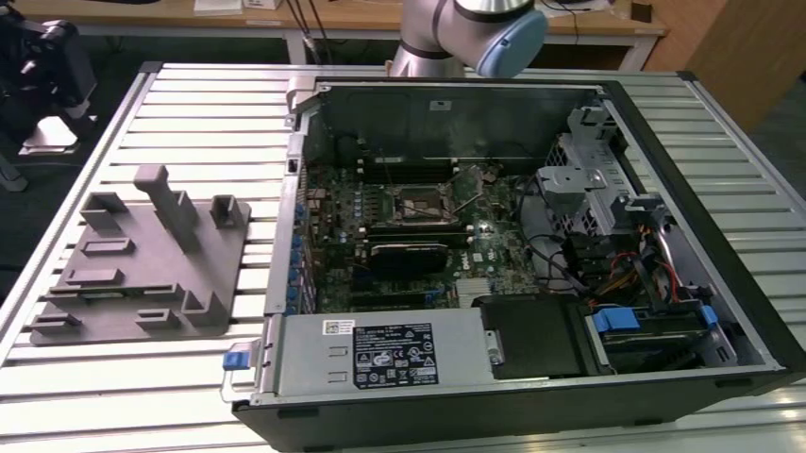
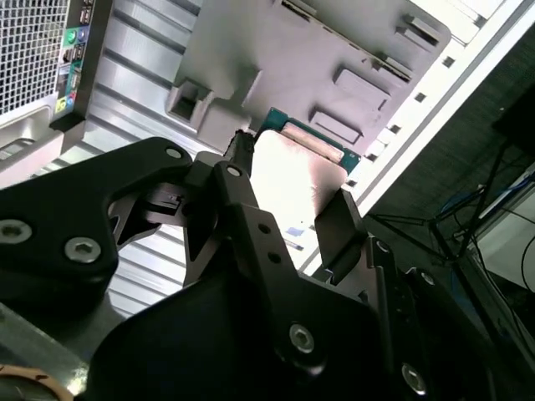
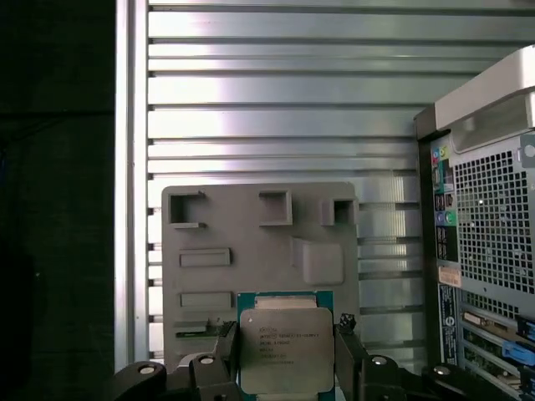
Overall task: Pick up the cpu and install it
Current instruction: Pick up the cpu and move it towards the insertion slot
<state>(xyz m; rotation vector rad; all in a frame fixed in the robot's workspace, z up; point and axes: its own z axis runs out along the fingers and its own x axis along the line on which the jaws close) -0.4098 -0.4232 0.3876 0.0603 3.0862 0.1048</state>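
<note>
Since the cpu (image 3: 284,355) is sitting between the fingers of the gripper (image 3: 286,334), I'd call the pickup half of this job done. In both wrist views the two black fingers (image 3: 224,344) are pinched in on opposite edges of the chip. Its silvery top plate faces the first wrist camera, with the green rim showing round it. In the second wrist view the cpu (image 2: 297,175) catches a lot of glare, but you can see the gripper (image 2: 288,200) clamping it from both sides.

Judging by how small the grey fixture tray (image 3: 251,225) looks behind it, the chip is lifted well clear of the tray. It's hanging over one edge of it, not resting in any of the recesses. The tray lies on the slatted metal table (image 1: 189,113), to the exterior view's left of the open pc case (image 1: 705,217).

What's left is the whole install part. The chip is out by the tray and the back of the pc case (image 3: 485,251), not over the motherboard (image 1: 492,245). The socket (image 1: 410,203) sits about mid-board in the exterior view, and I can't tell from here whether its latch is up. The arm (image 1: 466,28) comes in at the top of that view, beyond the case. So I'd say roughly halfway: grabbed, not carried over, not seated.
</note>
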